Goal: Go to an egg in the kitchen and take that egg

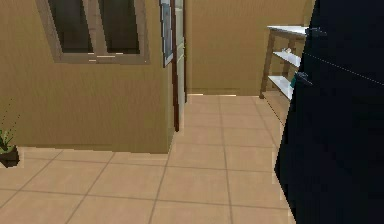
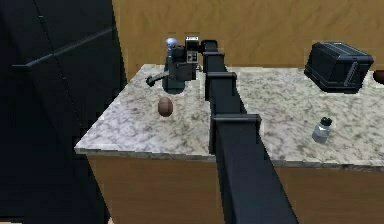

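A brown egg (image 2: 165,105) lies on the speckled stone countertop (image 2: 190,130) in the arm side view, near its left end. My dark arm bar (image 2: 235,130) reaches up across the counter. At its far end the gripper (image 2: 160,79) stands just beyond the egg, with the wall behind it. Whether it holds anything I cannot tell.
A black toaster (image 2: 339,65) sits at the counter's far right, and a small shaker (image 2: 323,128) stands nearer the front edge. A tall dark fridge (image 2: 55,110) flanks the counter's left end and also appears as the fridge (image 1: 340,120). Tiled floor (image 1: 200,160), a white shelf (image 1: 285,60), a window (image 1: 95,30) and a potted plant (image 1: 8,145) lie ahead.
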Controlling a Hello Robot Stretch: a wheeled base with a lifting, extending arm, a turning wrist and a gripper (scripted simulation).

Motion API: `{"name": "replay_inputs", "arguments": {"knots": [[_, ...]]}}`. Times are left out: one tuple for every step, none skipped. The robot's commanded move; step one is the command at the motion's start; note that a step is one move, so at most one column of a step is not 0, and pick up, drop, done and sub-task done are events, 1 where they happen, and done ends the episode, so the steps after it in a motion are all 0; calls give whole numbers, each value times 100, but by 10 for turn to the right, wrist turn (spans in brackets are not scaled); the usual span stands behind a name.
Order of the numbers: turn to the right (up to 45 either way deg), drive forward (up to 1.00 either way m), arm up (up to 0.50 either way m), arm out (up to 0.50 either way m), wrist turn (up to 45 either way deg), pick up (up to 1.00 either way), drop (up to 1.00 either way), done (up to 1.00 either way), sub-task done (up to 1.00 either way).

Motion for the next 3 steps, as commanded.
{"name": "replay_inputs", "arguments": {"knots": [[0, 0, -10, 0, 0, 0, 0, 0, 0], [0, 0, 0, 0, 0, 100, 0, 0, 0], [0, 0, 10, 0, 0, 0, 0, 0, 0]]}}
